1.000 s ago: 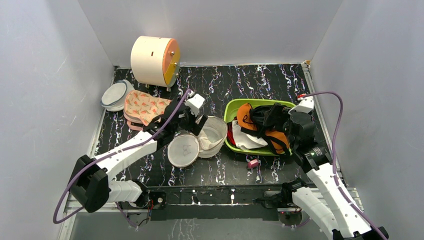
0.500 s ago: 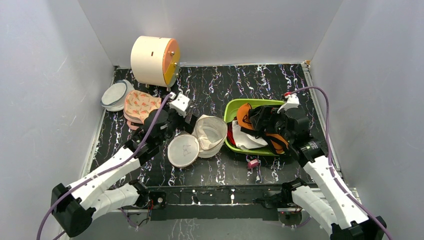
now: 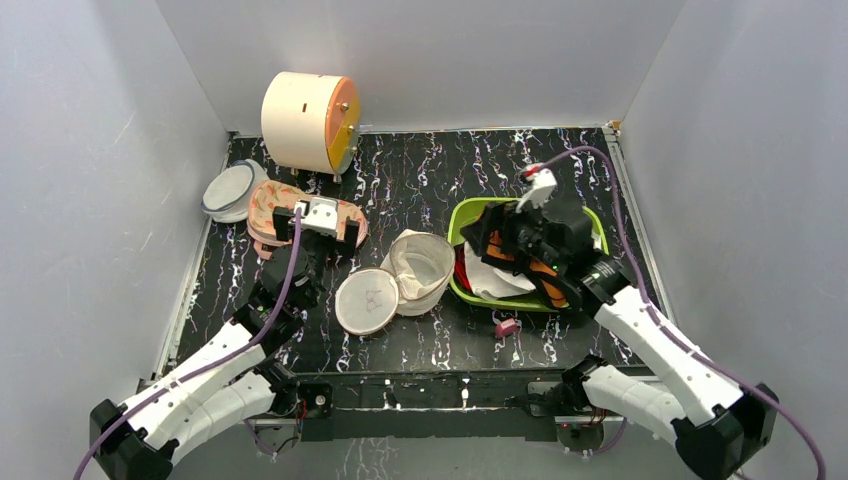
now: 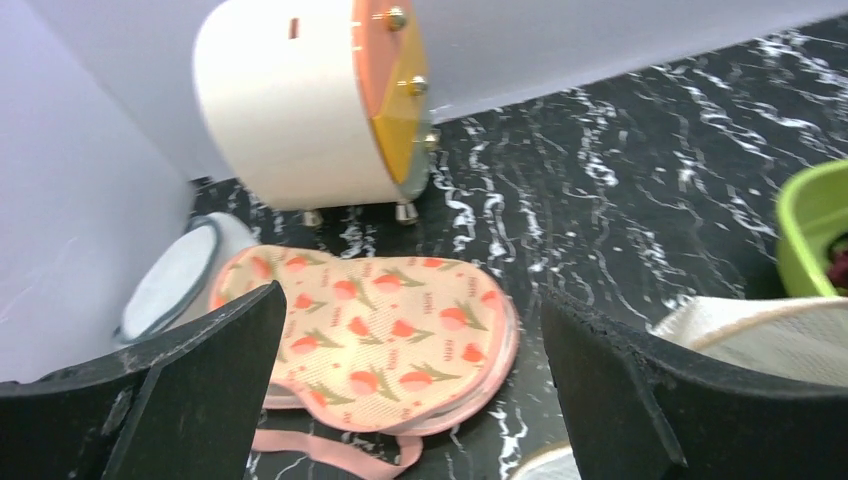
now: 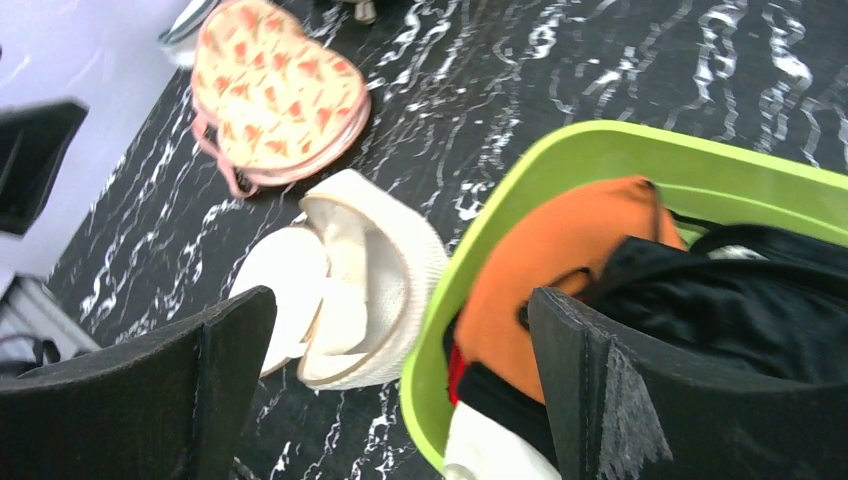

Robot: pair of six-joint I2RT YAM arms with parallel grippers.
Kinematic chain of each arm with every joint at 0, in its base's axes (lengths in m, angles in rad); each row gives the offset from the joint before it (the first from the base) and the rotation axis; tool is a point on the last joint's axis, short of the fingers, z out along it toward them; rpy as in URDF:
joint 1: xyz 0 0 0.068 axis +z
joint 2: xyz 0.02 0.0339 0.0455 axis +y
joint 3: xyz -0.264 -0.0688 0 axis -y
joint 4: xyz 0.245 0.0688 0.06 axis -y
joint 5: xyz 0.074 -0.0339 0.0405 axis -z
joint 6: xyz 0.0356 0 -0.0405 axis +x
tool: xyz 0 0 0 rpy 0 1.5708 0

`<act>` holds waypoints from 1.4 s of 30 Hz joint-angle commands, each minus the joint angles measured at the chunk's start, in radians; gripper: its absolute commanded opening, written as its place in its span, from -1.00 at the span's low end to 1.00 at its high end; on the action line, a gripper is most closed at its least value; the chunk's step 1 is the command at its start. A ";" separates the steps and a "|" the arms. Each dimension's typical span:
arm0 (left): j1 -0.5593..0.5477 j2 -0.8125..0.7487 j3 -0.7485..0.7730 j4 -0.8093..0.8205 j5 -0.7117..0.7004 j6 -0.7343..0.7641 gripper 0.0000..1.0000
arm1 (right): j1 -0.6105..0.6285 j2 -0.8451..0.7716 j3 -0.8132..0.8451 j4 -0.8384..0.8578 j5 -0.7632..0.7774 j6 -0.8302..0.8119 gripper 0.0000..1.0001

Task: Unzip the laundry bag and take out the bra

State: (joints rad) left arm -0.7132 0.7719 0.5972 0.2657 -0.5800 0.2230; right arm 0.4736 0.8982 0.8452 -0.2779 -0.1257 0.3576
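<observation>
At the middle of the table (image 3: 450,165), the white mesh laundry bag (image 3: 400,278) lies opened; the bra (image 5: 570,250) sits in the green basin (image 3: 465,215) beside it. The left tool (image 4: 412,295) hovers wide open and empty over the pink patterned pouch (image 4: 380,340); the right tool (image 5: 400,300), equally wide and empty, hovers over the basin.

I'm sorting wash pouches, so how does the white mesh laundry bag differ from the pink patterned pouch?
The white mesh laundry bag lies opened into two halves; the pink patterned pouch lies flat, in one piece. The laundry bag is plain white; the pouch carries an orange-red print. The laundry bag sits beside the green basket; the pouch lies farther left. Both are rounded.
</observation>
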 commanded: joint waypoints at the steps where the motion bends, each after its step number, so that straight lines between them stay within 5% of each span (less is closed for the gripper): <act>1: -0.004 -0.025 -0.021 0.124 -0.188 0.063 0.97 | 0.205 0.076 0.105 0.104 0.148 -0.089 0.96; 11: -0.004 0.020 0.018 0.090 -0.247 0.087 0.97 | 0.664 0.381 0.168 0.181 0.457 -0.346 0.96; 17: -0.002 0.002 0.005 0.119 -0.250 0.106 0.97 | 0.896 0.504 0.122 0.322 0.631 -0.705 0.96; 23: -0.002 0.047 0.019 0.098 -0.249 0.092 0.97 | 0.943 0.527 0.061 0.362 0.492 -0.942 0.96; 28: 0.015 0.038 -0.015 0.158 -0.276 0.089 0.97 | 1.000 0.549 -0.052 0.539 0.580 -1.178 0.96; 42: 0.060 0.057 -0.001 0.128 -0.255 0.039 0.97 | 1.005 0.796 0.024 0.535 0.587 -1.312 0.80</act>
State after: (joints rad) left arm -0.6704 0.8307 0.5812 0.3683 -0.8272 0.2928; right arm 1.4773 1.6714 0.8078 0.1799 0.4690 -0.9131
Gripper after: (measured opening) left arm 0.983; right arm 0.905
